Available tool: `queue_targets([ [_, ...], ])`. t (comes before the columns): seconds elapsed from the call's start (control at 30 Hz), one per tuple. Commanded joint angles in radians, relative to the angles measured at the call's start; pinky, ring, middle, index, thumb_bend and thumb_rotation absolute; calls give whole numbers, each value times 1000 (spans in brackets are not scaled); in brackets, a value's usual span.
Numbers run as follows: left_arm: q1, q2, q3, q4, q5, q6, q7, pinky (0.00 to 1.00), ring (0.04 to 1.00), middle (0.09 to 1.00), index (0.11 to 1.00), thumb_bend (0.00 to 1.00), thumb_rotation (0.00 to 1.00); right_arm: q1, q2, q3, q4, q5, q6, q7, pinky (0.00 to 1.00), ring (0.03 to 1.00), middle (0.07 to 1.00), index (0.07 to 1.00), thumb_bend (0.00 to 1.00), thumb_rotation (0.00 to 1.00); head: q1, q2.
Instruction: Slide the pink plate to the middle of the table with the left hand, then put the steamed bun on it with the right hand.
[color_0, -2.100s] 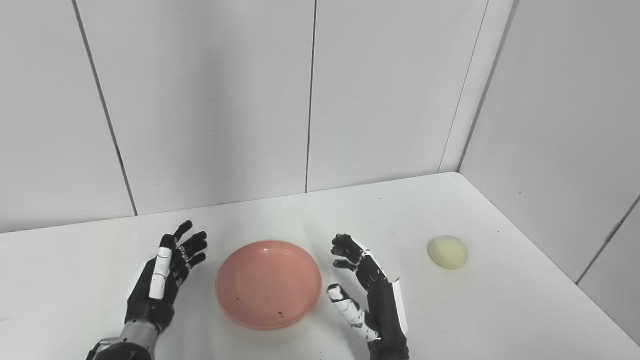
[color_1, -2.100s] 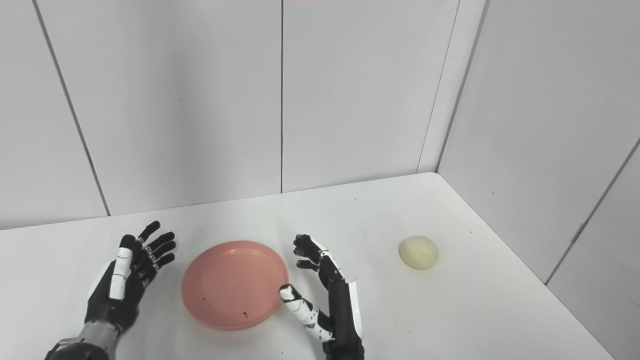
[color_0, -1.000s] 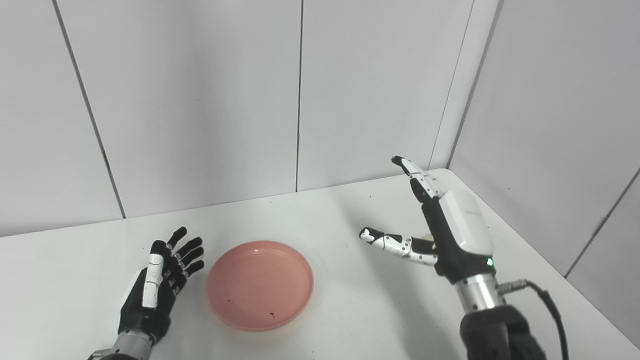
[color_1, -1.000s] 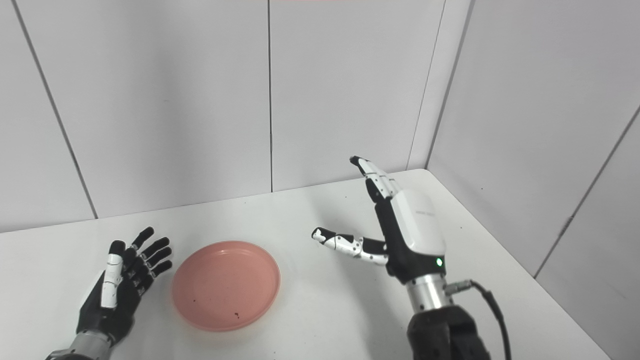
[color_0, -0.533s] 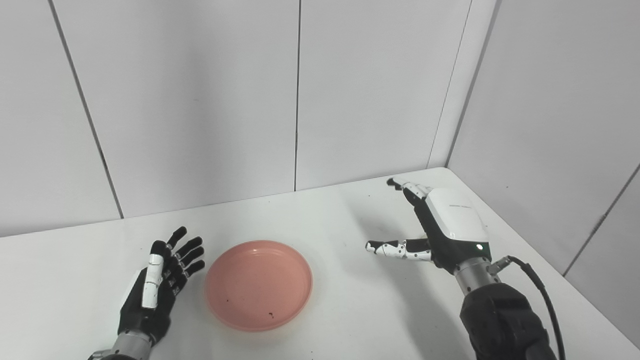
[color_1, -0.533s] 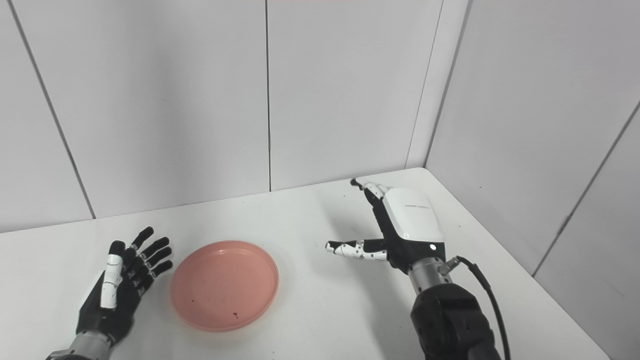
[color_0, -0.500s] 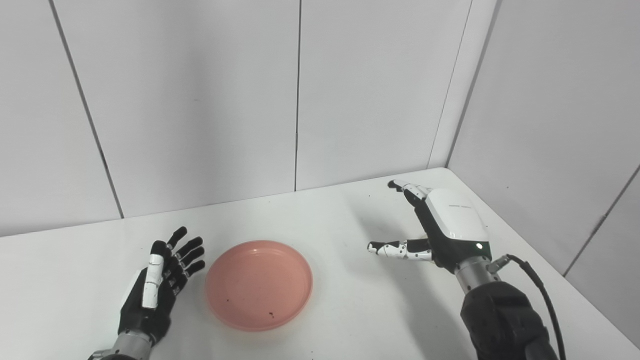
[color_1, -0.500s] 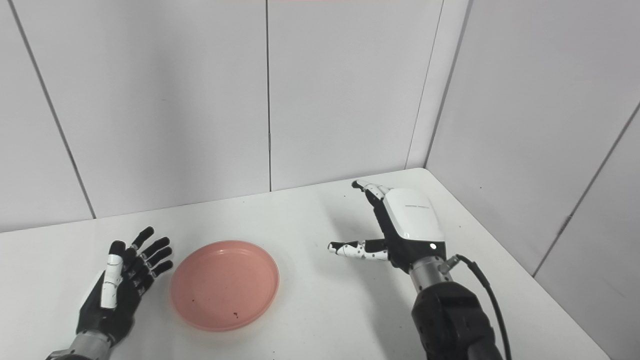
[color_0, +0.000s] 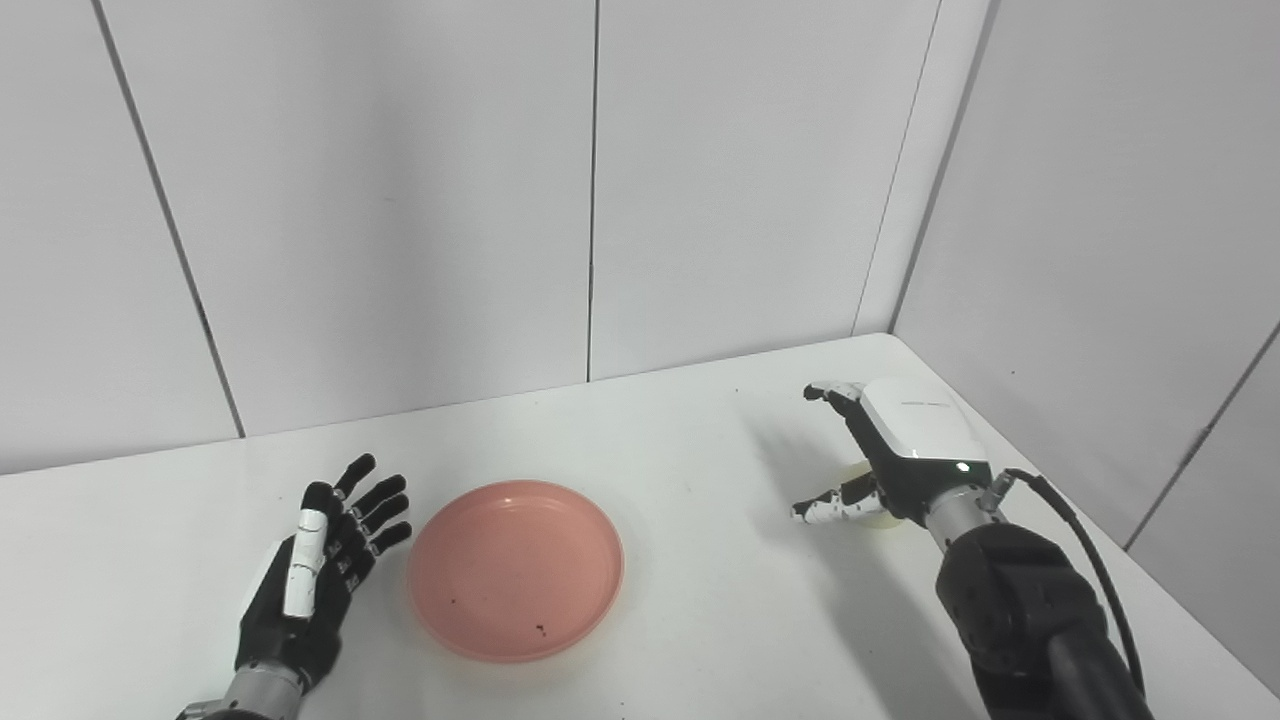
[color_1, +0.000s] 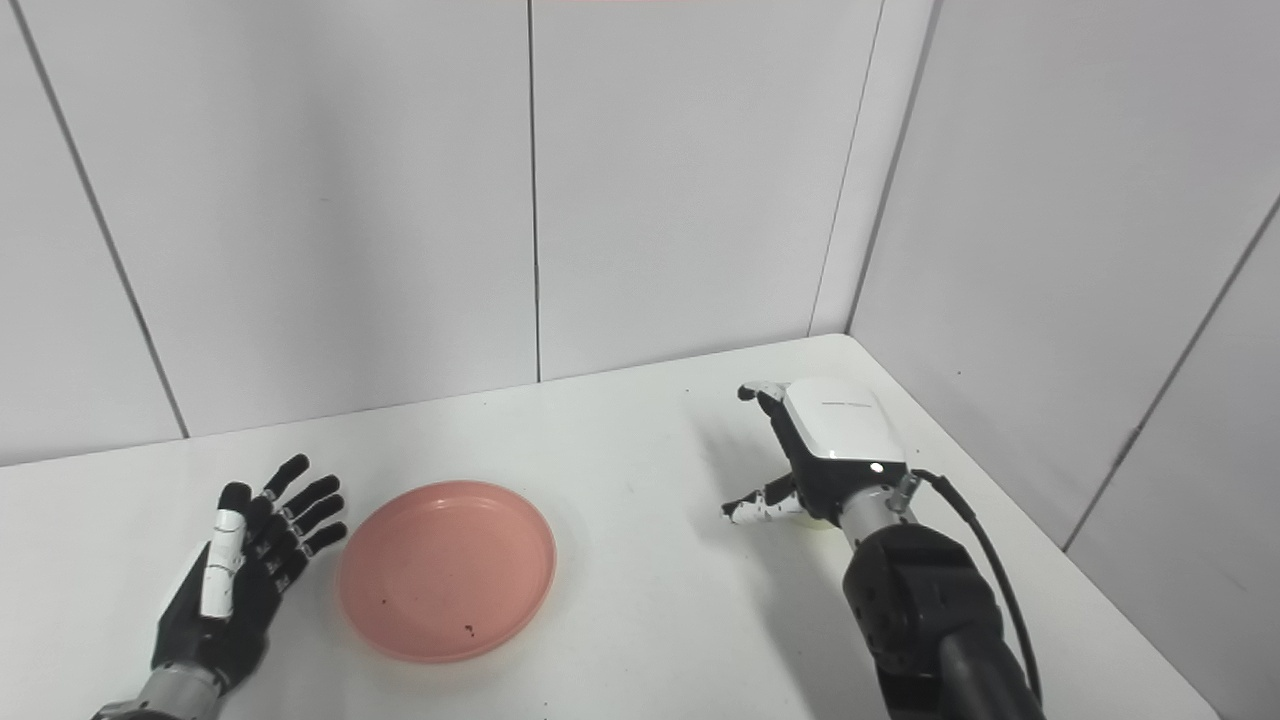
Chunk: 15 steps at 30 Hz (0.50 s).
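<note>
The pink plate (color_0: 515, 568) lies empty on the white table, left of the middle. My left hand (color_0: 318, 575) rests open, palm facing the plate, just left of the plate and apart from it. My right hand (color_0: 895, 450) hangs palm down over the steamed bun (color_0: 868, 515) at the right of the table. Only a pale sliver of the bun shows under the palm. The fingers and thumb are spread around the bun; contact cannot be seen. The same hand (color_1: 822, 447) and plate (color_1: 447, 570) show in the right eye view.
The white table (color_0: 680, 640) sits in a corner, with grey wall panels (color_0: 400, 200) at the back and on the right (color_0: 1120, 230). The right hand is close to the table's right edge (color_0: 1050, 480).
My right hand has moved from beside the plate up and over to the right, then lowered onto the bun, which it now covers. The left hand and plate stay in place; the camera shifted slightly.
</note>
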Motion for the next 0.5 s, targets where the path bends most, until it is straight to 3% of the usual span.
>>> queue_targets([
  [0.0,4,-3,-5,-1,-8,9,-5,837,867,846,908,829,933,-37,-31,-12,6,-2,24,-15,557,773,811,804,974,233,0,0],
  [0.23,2,-5,2,-1,-12,11,-1,825,860,840,899,833,914,-47,-48,-6,8,-7,56,7,610,794,824,824,977,203,3,-1],
  [0.47,-1,-7,5,6,-10,7,4,817,860,842,893,831,909,-63,-89,-6,23,-30,93,85,628,820,845,835,978,192,8,-2],
])
